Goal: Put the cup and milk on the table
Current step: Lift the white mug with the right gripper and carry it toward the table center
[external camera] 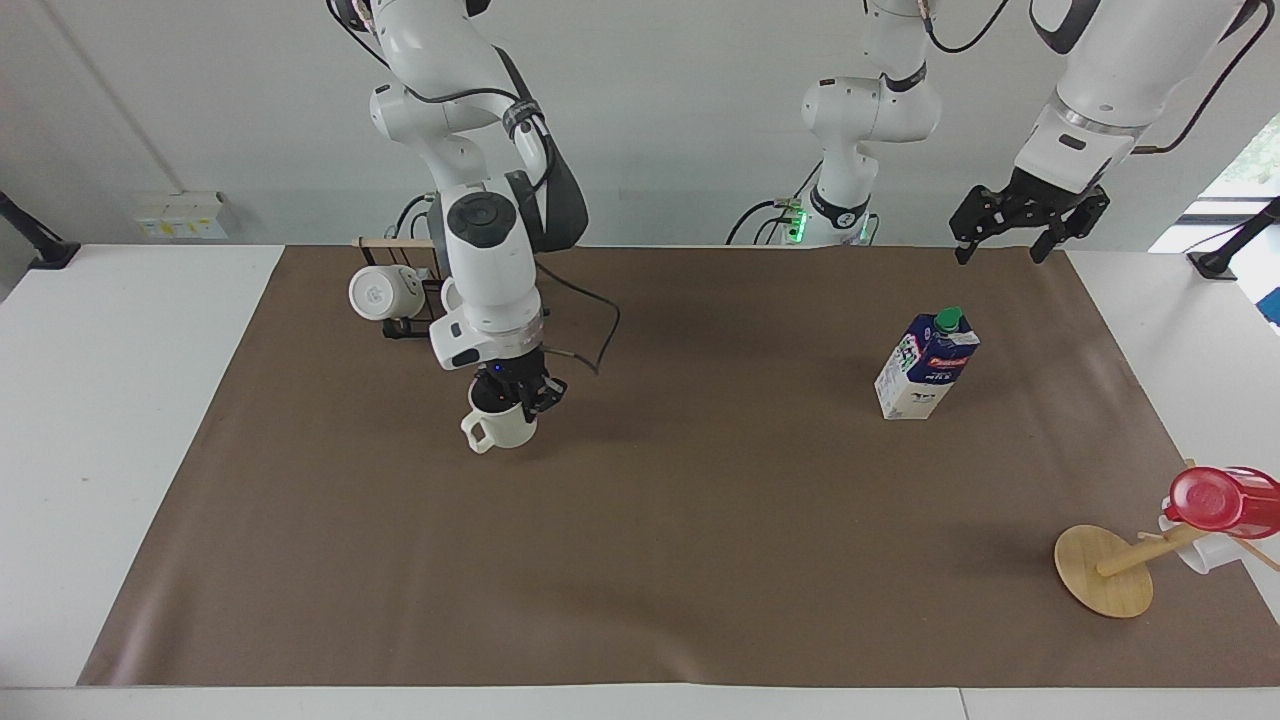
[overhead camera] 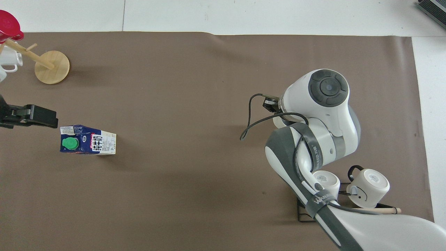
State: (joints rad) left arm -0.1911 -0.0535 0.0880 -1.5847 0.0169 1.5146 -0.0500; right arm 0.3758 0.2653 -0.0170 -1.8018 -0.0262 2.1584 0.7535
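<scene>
The cream-white cup (external camera: 500, 427) hangs upright from my right gripper (external camera: 516, 392), which is shut on its rim, low over the brown sheet of the table (external camera: 700, 540); I cannot tell if its base touches. In the overhead view the right arm (overhead camera: 320, 111) hides the cup. The blue and white milk (external camera: 927, 365) with a green cap stands upright on the sheet toward the left arm's end, also in the overhead view (overhead camera: 87, 140). My left gripper (external camera: 1002, 247) (overhead camera: 31, 115) is open and empty, up in the air over the sheet beside the milk.
A black wire rack with two black-handled white mugs (external camera: 385, 292) (overhead camera: 369, 188) stands near the right arm's base. A wooden mug tree (external camera: 1105, 572) with a red cup (external camera: 1215, 498) and a white mug stands at the left arm's end, farther from the robots.
</scene>
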